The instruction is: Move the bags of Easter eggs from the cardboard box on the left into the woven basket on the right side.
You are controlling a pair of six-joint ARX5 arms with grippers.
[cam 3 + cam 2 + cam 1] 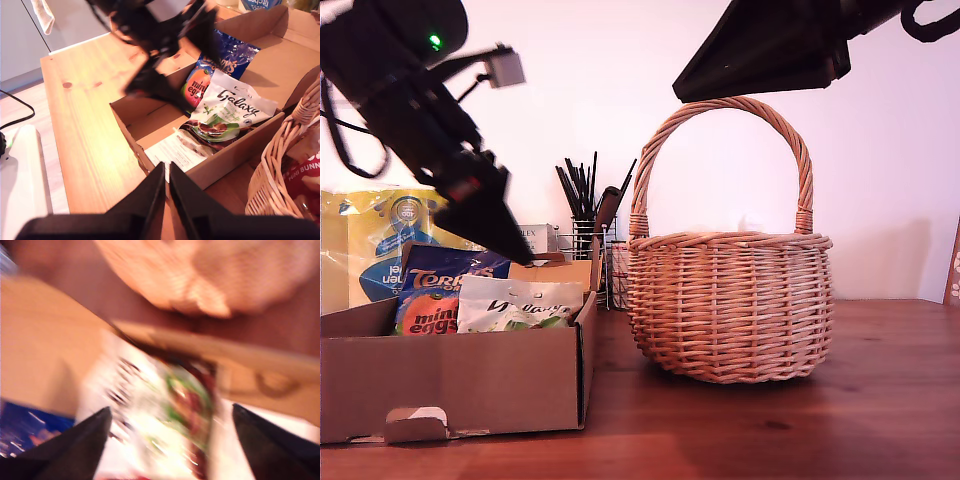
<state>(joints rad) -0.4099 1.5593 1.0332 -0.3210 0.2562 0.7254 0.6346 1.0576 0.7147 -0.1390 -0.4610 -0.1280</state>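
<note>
Pale wall stands behind a wooden bench [880, 400] that carries the box [470, 385] at the exterior view's left and the basket [730, 300] beside it. Two pouches lean in the box: a white Galaxy bag [227, 107] and a blue Terry's mini eggs bag [450, 268]. A red bag [302, 177] already lies in the basket. The pouches look light, soft and slippery, crinkling under pressure; the flat top seam of the Galaxy bag seems the safest hold. The first gripper [170, 440] slants down over that bag, fingers [85, 440] spread wide either side, not touching. The second gripper [166, 192] hangs high above the basket, fingers pressed together, empty.
</note>
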